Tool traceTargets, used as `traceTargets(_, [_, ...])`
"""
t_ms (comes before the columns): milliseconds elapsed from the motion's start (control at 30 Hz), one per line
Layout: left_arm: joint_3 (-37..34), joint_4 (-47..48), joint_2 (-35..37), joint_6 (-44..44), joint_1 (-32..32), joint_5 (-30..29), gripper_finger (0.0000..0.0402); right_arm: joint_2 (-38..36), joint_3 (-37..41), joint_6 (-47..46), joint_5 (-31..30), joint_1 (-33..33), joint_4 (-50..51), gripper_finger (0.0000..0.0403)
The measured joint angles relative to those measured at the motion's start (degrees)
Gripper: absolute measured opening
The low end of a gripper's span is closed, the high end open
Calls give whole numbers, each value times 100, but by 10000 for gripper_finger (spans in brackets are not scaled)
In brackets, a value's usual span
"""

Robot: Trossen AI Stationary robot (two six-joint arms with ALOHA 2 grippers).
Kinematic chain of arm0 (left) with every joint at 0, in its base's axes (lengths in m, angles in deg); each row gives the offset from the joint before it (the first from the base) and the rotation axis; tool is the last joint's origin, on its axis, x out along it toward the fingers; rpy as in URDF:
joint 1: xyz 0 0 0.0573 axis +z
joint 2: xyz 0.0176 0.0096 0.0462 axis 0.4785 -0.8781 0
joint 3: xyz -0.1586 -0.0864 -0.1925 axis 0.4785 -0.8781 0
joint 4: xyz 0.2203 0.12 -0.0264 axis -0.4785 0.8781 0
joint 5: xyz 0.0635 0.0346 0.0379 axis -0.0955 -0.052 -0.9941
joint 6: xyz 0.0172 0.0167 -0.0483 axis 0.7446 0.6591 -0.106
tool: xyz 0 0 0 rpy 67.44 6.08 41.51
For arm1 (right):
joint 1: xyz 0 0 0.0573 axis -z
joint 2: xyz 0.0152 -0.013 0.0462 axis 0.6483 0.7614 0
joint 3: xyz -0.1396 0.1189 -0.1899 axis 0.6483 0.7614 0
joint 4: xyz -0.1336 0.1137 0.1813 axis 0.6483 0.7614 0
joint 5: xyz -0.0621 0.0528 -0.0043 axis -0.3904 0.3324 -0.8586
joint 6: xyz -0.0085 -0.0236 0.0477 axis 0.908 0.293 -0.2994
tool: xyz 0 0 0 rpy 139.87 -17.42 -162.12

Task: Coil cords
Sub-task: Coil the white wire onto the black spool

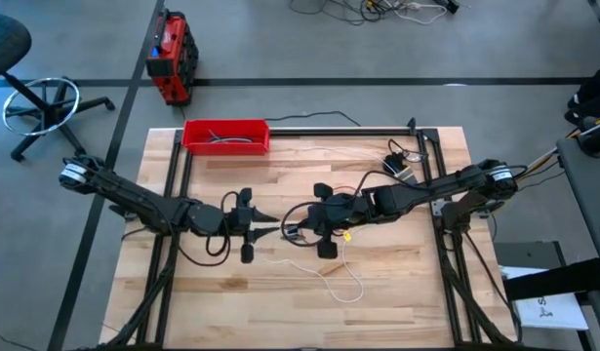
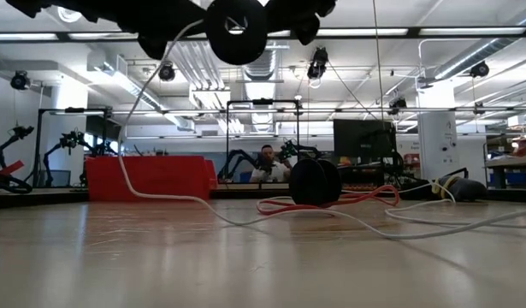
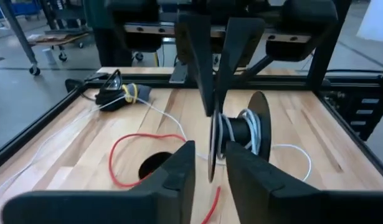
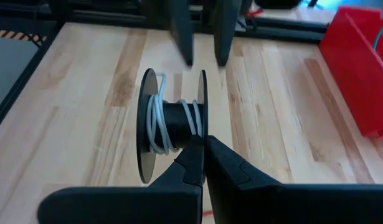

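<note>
A black reel [image 4: 172, 121] with two thin round flanges hangs above the table's middle, with turns of the white cord [image 1: 343, 283] wound on its hub. My right gripper [image 4: 203, 144] is shut on it. My left gripper [image 3: 210, 165] is open, facing it from the left. Its fingers stand on either side of the same flange's opposite edge, and I see no touch. From the reel [image 2: 237, 30] the white cord [image 2: 160, 192] drops to the table. The red cord [image 3: 132, 146] lies looped on the wood beside its own black disc [image 2: 314, 181]. My right gripper pinches the rim of one flange [image 4: 202, 124] between its two fingers, which come in level from the table's right side. The reel is lifted clear, its flanges upright and its hub level. The white cord hangs slack from it down to the table.
A red tray [image 1: 226, 135] with dark cables stands at the far left of the table. A black bundle with a yellow tie [image 1: 397, 164] lies at the far right. Black frame rails [image 1: 431, 156] run round the table. A person [image 2: 267, 164] sits in the room behind.
</note>
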Motion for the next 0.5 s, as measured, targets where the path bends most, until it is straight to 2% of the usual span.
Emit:
traceTargets(200, [2,-338,-371,30,0,4,128,-2,0,66,5,-1,-125,0])
traceTargets(300, [0,-471,-500,46,7,-34,135,-2,0,62,15,-15,-112,0])
traceTargets(400, [0,-541,-563,45,7,-61,103,-2,0,53,113,-15,-121,0])
traceTargets(500, [0,-581,-597,27,7,-57,30,-2,0,32,98,-38,-116,0])
